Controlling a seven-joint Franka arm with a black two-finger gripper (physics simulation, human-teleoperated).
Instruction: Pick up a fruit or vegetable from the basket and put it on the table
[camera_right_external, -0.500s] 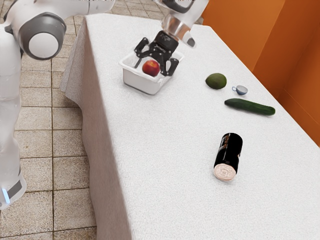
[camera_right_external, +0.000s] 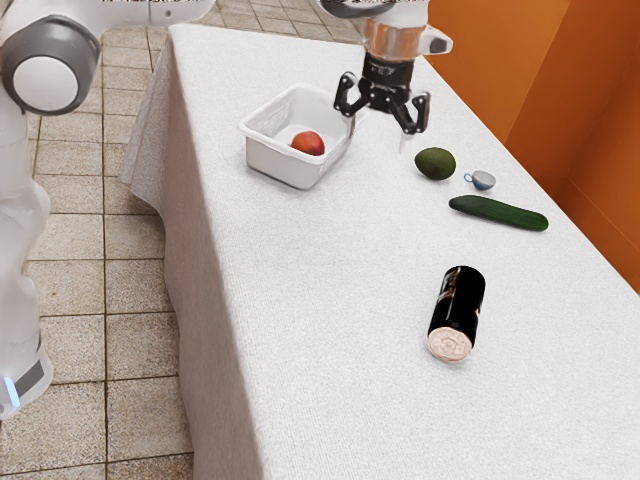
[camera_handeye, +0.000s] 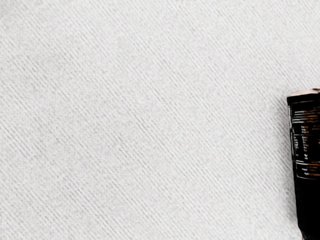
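Red fruit (camera_right_external: 308, 144) lies in the basket (camera_right_external: 278, 163), to the exterior view's left of the open gripper (camera_right_external: 382, 123).

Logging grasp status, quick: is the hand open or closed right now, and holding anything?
Hand: open, fingers spread apart, holding nothing.

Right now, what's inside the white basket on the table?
Inside the white basket I see one red fruit, perhaps a peach. The basket's near wall hides the floor just behind it, so I can't tell whether anything small lies there.
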